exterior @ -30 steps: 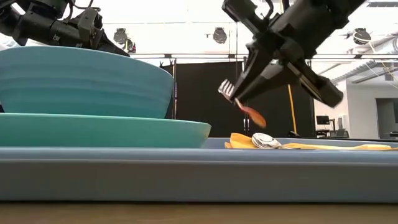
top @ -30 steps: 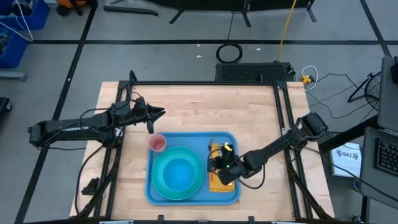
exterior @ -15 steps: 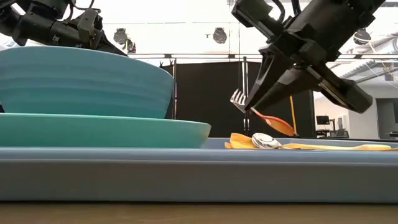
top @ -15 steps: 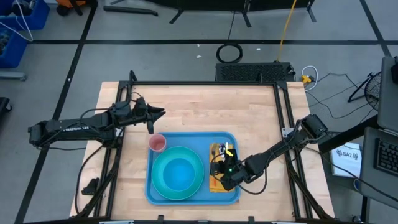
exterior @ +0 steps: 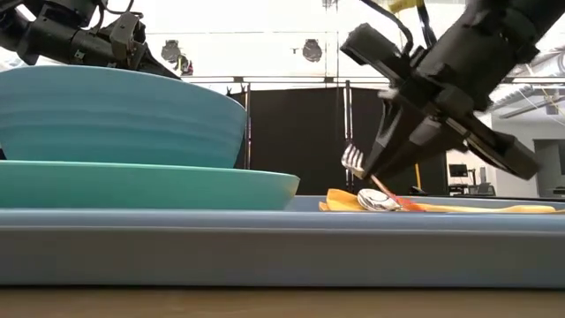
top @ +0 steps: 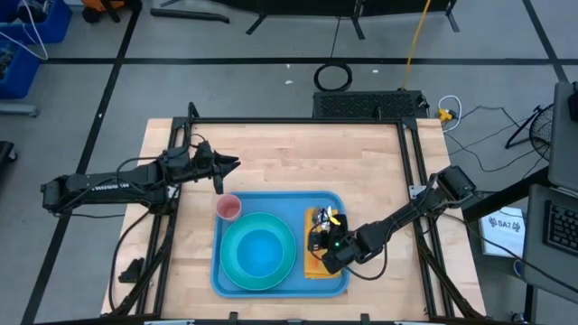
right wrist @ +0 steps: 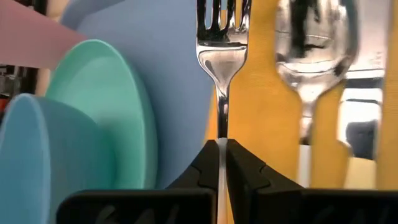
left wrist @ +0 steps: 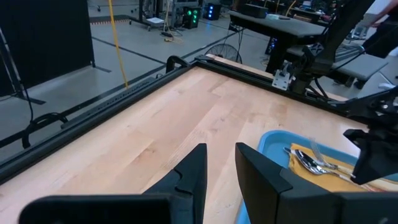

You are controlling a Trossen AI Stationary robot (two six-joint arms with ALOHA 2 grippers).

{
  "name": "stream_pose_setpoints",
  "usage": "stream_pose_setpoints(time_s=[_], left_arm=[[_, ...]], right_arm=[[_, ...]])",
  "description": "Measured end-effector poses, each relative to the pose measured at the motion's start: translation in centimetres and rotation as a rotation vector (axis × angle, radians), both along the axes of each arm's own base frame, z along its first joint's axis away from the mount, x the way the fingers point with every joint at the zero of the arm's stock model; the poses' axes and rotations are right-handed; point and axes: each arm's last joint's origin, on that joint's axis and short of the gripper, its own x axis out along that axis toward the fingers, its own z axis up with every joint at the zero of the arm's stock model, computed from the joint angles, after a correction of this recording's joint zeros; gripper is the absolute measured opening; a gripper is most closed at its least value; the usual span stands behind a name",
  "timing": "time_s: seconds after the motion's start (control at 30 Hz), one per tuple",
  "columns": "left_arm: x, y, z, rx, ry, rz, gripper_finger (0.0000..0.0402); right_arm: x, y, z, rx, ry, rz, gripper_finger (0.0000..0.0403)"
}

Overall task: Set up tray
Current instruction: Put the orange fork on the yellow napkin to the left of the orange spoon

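The blue tray [top: 280, 203] lies on the wooden table and holds a turquoise bowl [top: 260, 251] set in a turquoise plate [exterior: 150, 185], a pink cup [top: 228, 208] and a yellow-orange napkin [right wrist: 261, 93]. A spoon [right wrist: 314, 56] lies on the napkin. My right gripper [top: 323, 240] hangs over the napkin, shut on a metal fork [right wrist: 222, 37] that is next to the spoon. My left gripper [top: 226, 165] hovers open over bare wood beyond the tray's far left corner. My right gripper pinches the fork's handle [right wrist: 221, 127], just behind the neck, between its two fingertips [right wrist: 205, 168]. The fingers slant down from above and lie along the fork, with the tines [exterior: 353, 159] sticking out past them. The fork is tilted, tines raised, and its handle end [exterior: 402, 201] reaches down to the napkin.
Metal rails [top: 298, 122] frame the table's far, left and right sides. Bare wood [top: 307, 158] lies between the tray and the far rail. The bowl and plate fill the tray's left and middle parts, and the cup stands at its far left corner.
My right gripper has come down toward the napkin and drifted slightly toward the table's near edge, still shut on the fork. The fork has gone from hanging clear above the tray to having its handle end down at the napkin beside the spoon.
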Motion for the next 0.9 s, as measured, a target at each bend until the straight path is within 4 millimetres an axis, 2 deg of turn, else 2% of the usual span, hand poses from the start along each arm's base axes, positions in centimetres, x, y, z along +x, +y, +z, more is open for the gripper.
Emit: stream_pose_setpoints(time_s=[0.27, 0.9], left_arm=[[0.00, 0.00, 0.00, 0.001, 0.000, 0.000, 0.0088], [-0.01, 0.00, -0.01, -0.001, 0.001, 0.000, 0.0088]], right_arm=[[-0.71, -0.27, -1.22, 0.045, 0.022, 0.010, 0.0001], [-0.06, -0.93, -1.17, 0.055, 0.048, 0.085, 0.0001]])
